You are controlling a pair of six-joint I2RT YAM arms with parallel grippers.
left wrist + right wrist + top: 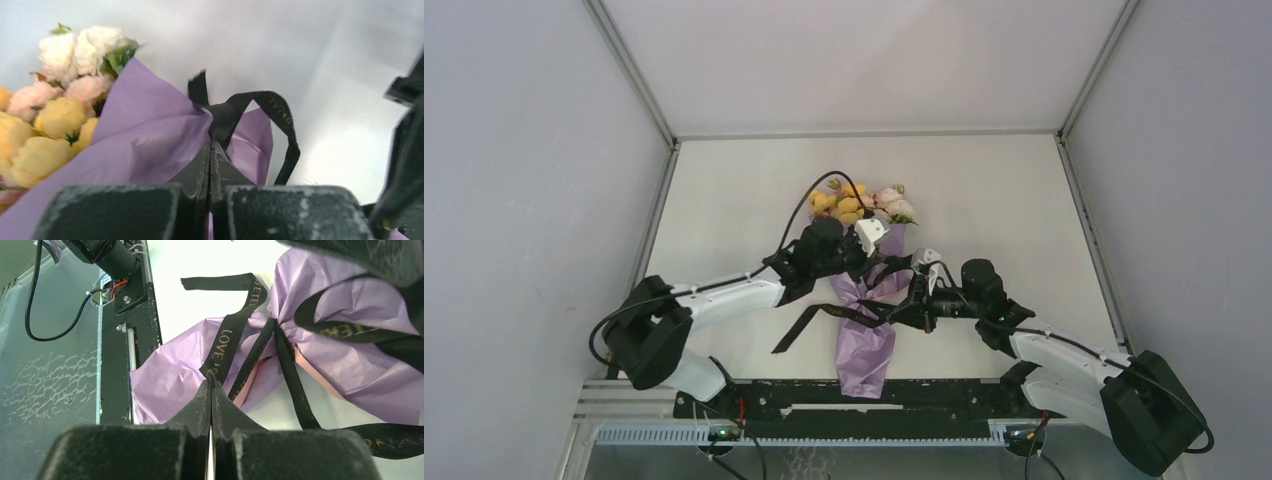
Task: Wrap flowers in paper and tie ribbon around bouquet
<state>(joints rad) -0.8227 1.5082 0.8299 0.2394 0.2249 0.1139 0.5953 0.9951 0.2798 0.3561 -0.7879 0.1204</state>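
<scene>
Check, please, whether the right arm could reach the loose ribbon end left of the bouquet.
Probably not yet: the right gripper is shut on a ribbon strand, and the bouquet lies between it and that end.

ribbon (222,347) around bouquet (864,350) on table (724,200)

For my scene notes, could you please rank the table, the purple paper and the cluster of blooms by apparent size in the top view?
Largest: table
Next: purple paper, partly hidden but clearly second
Smallest: blooms
</scene>
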